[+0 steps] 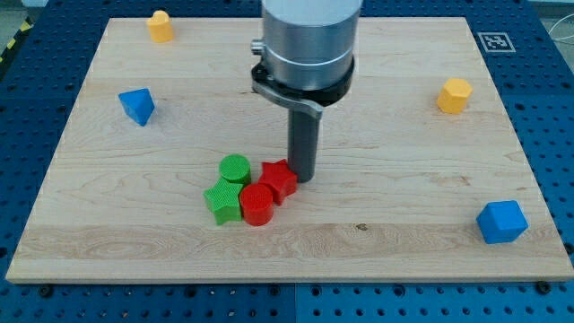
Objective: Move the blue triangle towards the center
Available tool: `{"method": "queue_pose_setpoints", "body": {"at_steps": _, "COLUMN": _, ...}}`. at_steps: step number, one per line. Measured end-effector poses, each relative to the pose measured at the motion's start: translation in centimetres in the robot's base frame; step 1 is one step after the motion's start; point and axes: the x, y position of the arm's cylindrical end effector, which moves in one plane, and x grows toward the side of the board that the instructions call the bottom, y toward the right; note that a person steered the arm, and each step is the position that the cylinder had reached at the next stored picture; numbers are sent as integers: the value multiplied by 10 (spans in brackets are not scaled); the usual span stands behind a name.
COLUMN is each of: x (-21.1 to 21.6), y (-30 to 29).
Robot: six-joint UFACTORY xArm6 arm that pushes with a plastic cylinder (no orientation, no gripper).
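Far at the view's upper left of my tip [302, 178], blue triangle [137, 105], no pincer fitted, tip touching red star block [279, 180]

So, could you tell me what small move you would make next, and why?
Probably lift away towards the view's left: my tip sits against the red star in the central cluster, while the blue triangle lies untouched near the left edge.

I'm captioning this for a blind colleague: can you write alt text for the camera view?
My tip rests beside a red star block in a central cluster with a red cylinder, green cylinder and green star; the blue triangle sits apart at the wooden board's left.
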Motion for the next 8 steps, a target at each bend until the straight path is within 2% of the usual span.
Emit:
{"method": "queue_pose_setpoints", "body": {"at_steps": 2, "x": -1, "y": -22}}
{"method": "queue_pose_setpoints", "body": {"at_steps": 4, "x": -54, "y": -22}}
{"method": "queue_pose_setpoints", "body": {"at_steps": 6, "x": -61, "y": -23}}
{"method": "queue_pose_setpoints", "body": {"at_steps": 8, "x": -60, "y": -85}}
